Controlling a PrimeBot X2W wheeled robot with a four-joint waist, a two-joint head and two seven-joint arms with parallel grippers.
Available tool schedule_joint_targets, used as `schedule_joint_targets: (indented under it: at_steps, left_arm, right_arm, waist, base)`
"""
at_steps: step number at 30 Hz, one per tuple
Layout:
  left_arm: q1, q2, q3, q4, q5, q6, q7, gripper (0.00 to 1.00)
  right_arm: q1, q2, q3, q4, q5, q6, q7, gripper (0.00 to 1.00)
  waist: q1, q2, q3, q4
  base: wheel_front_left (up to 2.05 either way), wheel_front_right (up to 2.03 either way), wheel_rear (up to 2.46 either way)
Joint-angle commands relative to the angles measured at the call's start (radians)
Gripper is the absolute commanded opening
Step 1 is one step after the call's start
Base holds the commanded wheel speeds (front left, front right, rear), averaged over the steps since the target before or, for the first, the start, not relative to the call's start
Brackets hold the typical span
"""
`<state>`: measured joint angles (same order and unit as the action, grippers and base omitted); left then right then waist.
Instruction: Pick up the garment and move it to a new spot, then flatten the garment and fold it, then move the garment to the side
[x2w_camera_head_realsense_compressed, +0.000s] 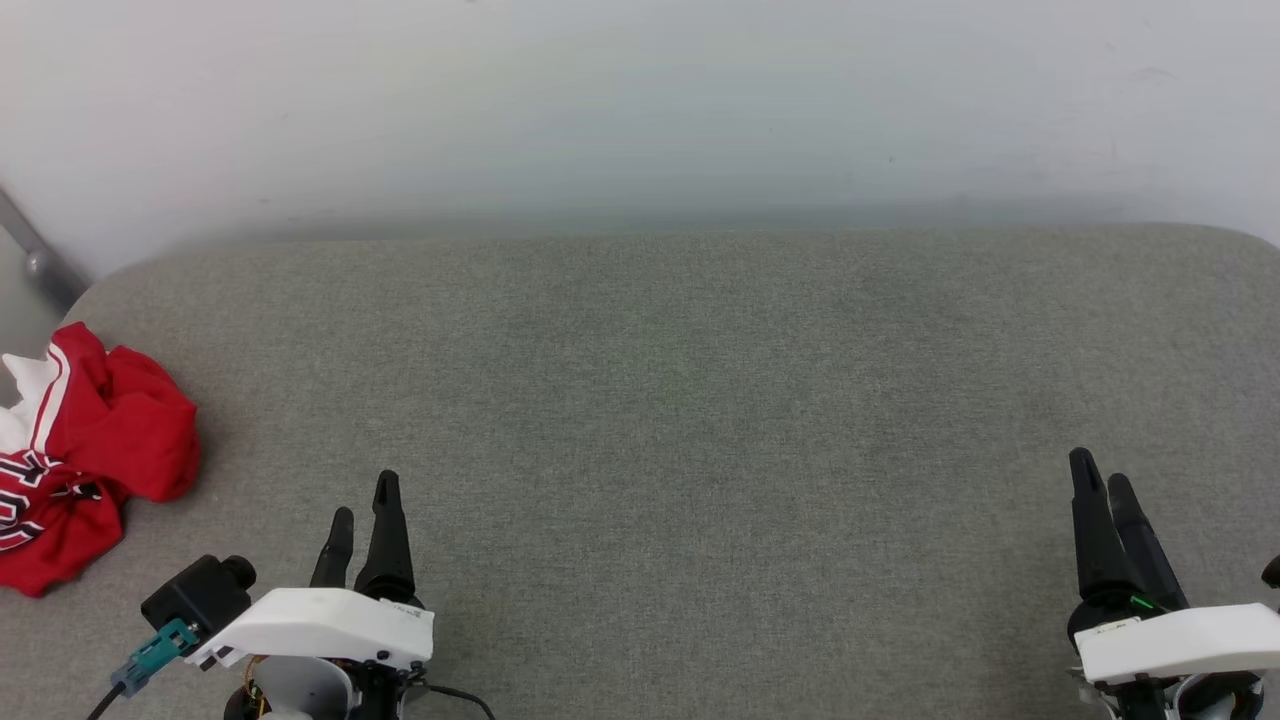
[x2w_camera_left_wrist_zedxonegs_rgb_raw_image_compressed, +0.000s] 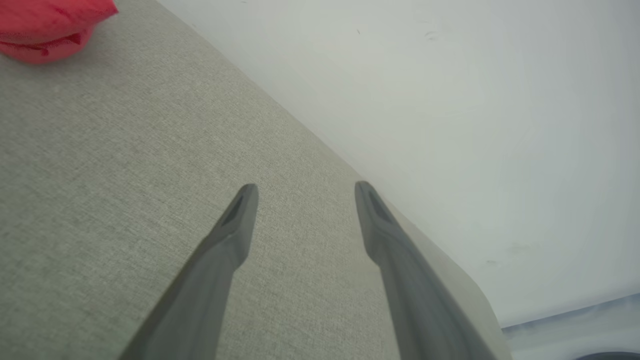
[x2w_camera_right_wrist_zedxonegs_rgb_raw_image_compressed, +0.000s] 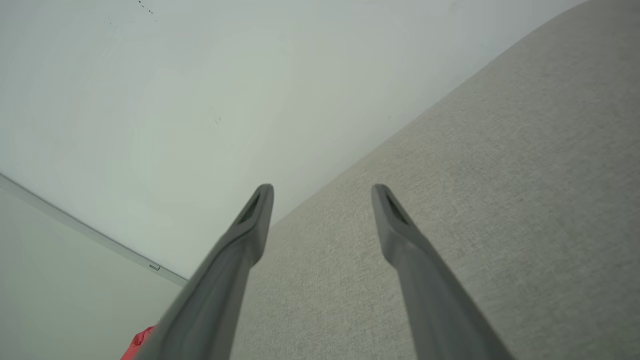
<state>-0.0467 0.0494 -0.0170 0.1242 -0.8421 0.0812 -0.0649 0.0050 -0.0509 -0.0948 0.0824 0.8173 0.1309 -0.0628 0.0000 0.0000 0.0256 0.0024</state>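
Both empty, our left end effector (x2w_camera_head_realsense_compressed: 363, 495) and right end effector (x2w_camera_head_realsense_compressed: 1100, 468) hover spread, ready; the crumpled red jersey T-shirt (x2w_camera_head_realsense_compressed: 100, 450) lies leftmost on the grey fabric counter (x2w_camera_head_realsense_compressed: 650, 400).

**No writing clear enough to read**

The garment (x2w_camera_head_realsense_compressed: 95, 440) lies crumpled at the left edge of the grey surface (x2w_camera_head_realsense_compressed: 650, 400). It carries black lettering with white outlines on its red cloth, low on the heap near the picture's edge. Folds break the characters apart and the head view's edge cuts them off, so no letter or numeral can be made out for certain. In the left wrist view the same garment shows as plain, blurred red cloth in the upper left corner, with nothing legible on it.
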Motion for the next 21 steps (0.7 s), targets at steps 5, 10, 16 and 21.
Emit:
schedule_joint_targets:
  at_steps: [5,10,16,21]
  left_arm:
    - [-0.001,0.018,-0.03,-0.025,0.109,0.036,-0.024,1.0]
    - [0.004,0.031,-0.059,-0.033,0.179,0.064,-0.04,1.0]
    - [0.005,0.043,-0.089,-0.053,0.236,0.08,-0.056,1.0]
    - [0.007,0.054,-0.113,-0.064,0.295,0.101,-0.069,1.0]
  right_arm:
    - [0.007,0.0,0.003,-0.031,-0.107,0.0,-0.026,1.0]
    - [0.017,0.0,0.006,-0.045,-0.18,0.0,-0.041,1.0]
    - [0.024,0.0,0.006,-0.059,-0.247,0.0,-0.056,1.0]
    - [0.03,0.0,0.007,-0.076,-0.311,0.0,-0.071,1.0]
  waist:
    - [0.0,0.0,0.001,0.0]
    - [0.0,0.0,0.002,0.0]
    - [0.0,0.0,0.006,0.001]
    - [0.0,0.0,0.009,0.002]
  base:
    - [0.0,0.0,0.0]
    - [0.0,0.0,0.0]
    - [0.0,0.0,0.0]
    - [0.0,0.0,0.0]
